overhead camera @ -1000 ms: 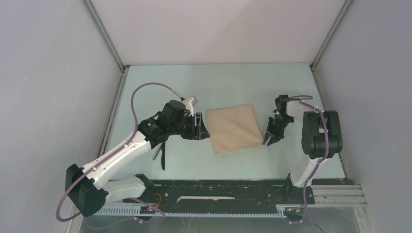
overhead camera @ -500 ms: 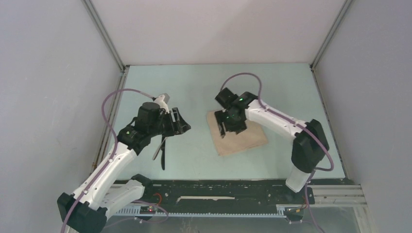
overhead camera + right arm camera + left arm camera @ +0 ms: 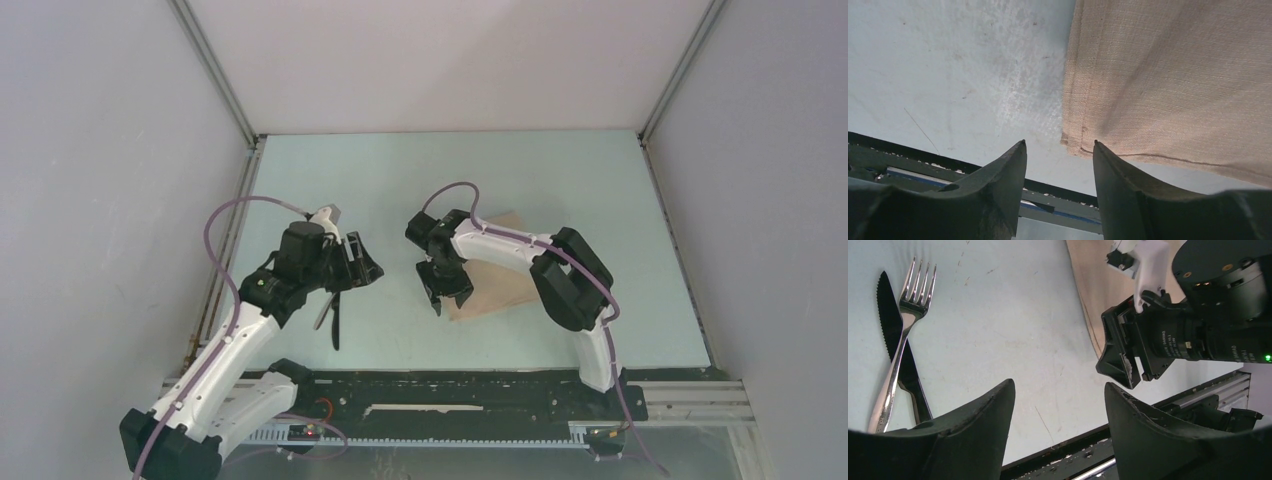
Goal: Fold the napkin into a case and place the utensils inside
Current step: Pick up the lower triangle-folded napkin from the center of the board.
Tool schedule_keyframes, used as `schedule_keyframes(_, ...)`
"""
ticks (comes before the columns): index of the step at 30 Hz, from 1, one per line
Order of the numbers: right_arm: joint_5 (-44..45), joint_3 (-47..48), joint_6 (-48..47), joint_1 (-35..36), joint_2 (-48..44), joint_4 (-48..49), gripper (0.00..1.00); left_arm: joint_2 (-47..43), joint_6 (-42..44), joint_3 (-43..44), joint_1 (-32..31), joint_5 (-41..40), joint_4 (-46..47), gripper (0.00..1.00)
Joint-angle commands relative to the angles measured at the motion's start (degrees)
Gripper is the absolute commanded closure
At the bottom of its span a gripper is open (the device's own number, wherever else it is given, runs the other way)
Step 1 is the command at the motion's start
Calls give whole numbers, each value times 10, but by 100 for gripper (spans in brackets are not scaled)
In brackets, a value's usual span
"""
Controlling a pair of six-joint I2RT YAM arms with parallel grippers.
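Observation:
The beige napkin [image 3: 505,288] lies flat as a folded square in the middle of the table, partly under my right arm. My right gripper [image 3: 450,299] hangs open just above its near left corner; in the right wrist view that corner [image 3: 1074,141] sits between and just beyond the fingertips [image 3: 1020,150], with nothing gripped [image 3: 1058,146]. My left gripper [image 3: 364,263] is open and empty [image 3: 1058,390] over bare table to the napkin's left. The utensils lie crossed by the left arm: a silver fork [image 3: 904,320] over a black knife [image 3: 894,335], also seen in the top view [image 3: 332,322].
The black rail [image 3: 450,385] with the arm bases runs along the near table edge. Grey walls close the table on the left, back and right. The right gripper's body [image 3: 1168,337] is close in front of the left gripper.
My right arm swung from the napkin's right side across it to its near left corner. My left gripper drew back left, away from the napkin, and opened a little wider.

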Motion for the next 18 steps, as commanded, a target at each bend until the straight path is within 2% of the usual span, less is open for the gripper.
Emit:
schedule_keyframes(1,31,26,11,8,8,-21,41,-3,-1,-5,7,13,22,28)
schedule_keyframes(11,57,19,19,17,45,-9,46,2,1,-11,7,13,27,28)
schedule_keyframes(16,108,-5,30,29,62,11,46,0,1,-13,7,15,27,28)
schedule_keyframes(18,118,-25,35,30,64,28,50,-1,0,-13,7,17,27,28)
